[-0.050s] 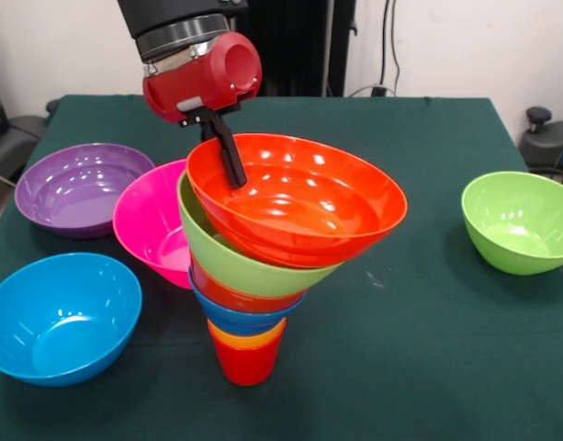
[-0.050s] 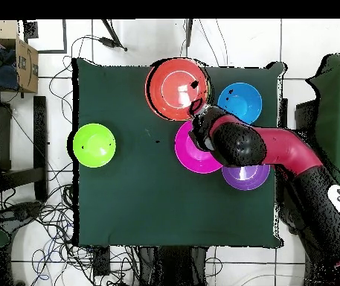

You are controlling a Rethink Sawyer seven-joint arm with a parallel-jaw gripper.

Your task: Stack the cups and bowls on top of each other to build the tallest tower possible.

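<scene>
While the tower [image 1: 253, 276] leans beneath me, my pincer [image 1: 233, 170] reaches inside the rim of its top large orange-red bowl [image 1: 299, 207]; whether it grips, I cannot tell.

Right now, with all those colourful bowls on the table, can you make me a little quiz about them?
1. True or false: the large orange-red bowl sits at the top of the tower.
2. Which cup stands lowest in the tower? A) blue B) the red cup C) purple
3. Fill in: a black finger of the gripper reaches down inside the rim of the ____ bowl.

Key
1. True. It tilts on the lime green bowl beneath it.
2. B.
3. Large orange-red. Whether the jaws are clamped on the rim cannot be told.

Loose on the table: the purple bowl, pink bowl, light blue bowl and second lime green bowl.
</scene>
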